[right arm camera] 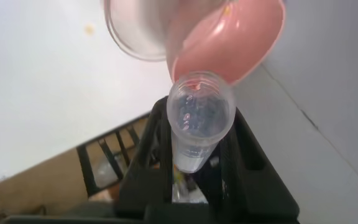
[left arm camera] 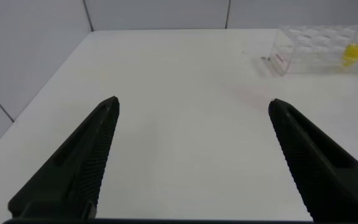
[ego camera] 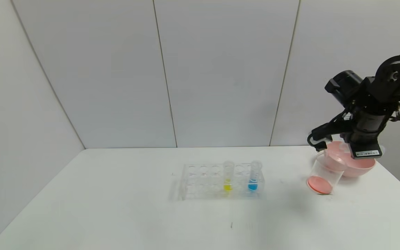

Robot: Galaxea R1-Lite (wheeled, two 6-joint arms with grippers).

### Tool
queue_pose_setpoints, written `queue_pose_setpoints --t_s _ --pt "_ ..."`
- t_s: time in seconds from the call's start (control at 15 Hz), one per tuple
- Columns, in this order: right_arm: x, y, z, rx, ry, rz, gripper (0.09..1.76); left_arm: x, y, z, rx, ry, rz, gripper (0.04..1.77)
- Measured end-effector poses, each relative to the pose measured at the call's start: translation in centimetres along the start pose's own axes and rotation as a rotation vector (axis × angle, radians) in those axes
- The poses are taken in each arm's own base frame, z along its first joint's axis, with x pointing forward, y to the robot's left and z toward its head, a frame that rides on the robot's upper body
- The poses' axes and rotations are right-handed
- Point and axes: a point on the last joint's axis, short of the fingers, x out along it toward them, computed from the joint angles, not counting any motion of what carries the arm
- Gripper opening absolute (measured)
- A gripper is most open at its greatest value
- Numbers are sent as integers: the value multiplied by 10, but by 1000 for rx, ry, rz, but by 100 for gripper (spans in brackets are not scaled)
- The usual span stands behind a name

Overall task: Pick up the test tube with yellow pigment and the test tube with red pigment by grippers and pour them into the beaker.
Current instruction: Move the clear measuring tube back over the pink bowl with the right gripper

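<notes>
My right gripper (ego camera: 319, 142) is shut on the test tube with red pigment (right arm camera: 201, 124) and holds it tipped over the beaker (ego camera: 325, 173). The tube looks almost empty, with red drops at its mouth. The beaker has red-orange liquid at its base and also shows in the right wrist view (right arm camera: 138, 31). The test tube with yellow pigment (ego camera: 227, 177) stands in the clear rack (ego camera: 200, 182), and shows in the left wrist view (left arm camera: 353, 53). My left gripper (left arm camera: 194, 104) is open and empty above the table's left part, out of the head view.
A blue-liquid tube (ego camera: 253, 177) stands in the rack to the right of the yellow one. A pink bowl (ego camera: 354, 166) sits just behind the beaker near the table's right edge. White walls close the back and left.
</notes>
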Motion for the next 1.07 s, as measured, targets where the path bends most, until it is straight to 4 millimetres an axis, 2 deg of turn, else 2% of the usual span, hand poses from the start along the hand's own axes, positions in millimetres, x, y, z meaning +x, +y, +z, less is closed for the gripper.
queue_pose_setpoints --t_s 0.2,0.6,0.8,0.93,1.07 --pt "0 -4 -21 73 -283 81 51 0 0 0 0 0 0 172" --pt "-10 -16 -87 259 -689 71 51 0 0 0 0 0 0 172" --pt "-18 -15 -115 434 -873 111 51 0 0 0 0 0 0 172" --pt "-23 -10 -127 579 -1012 211 51 0 0 0 0 0 0 172" --pt "-25 -8 -145 690 -1063 240 51 0 0 0 0 0 0 172"
